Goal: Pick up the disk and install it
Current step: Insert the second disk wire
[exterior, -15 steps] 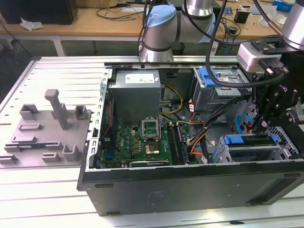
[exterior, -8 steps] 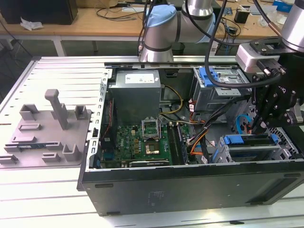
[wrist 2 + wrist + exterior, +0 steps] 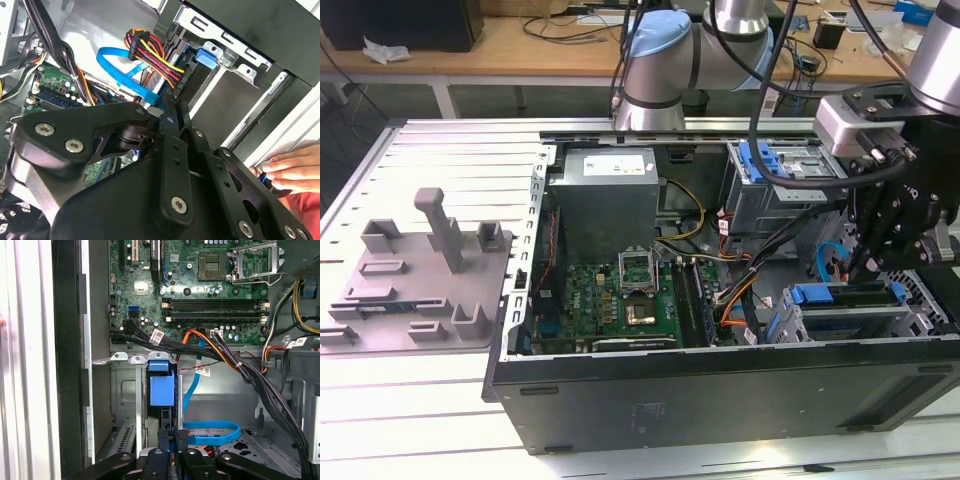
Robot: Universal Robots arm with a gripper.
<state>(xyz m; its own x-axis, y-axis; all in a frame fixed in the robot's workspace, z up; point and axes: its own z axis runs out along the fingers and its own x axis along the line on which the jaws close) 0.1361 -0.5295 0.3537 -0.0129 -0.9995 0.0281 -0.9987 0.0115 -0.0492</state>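
Gripper hangs inside the computer case over the drive bay by its front wall, fingers closed edge-on around the disk, already partly slotted; best pushed straight along the bay rails, clear of the blue cable

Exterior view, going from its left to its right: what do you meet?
Grey moulded fixture → power supply box → green motherboard → blue-railed drive cage → gripper, hanging over the case's drive bay.
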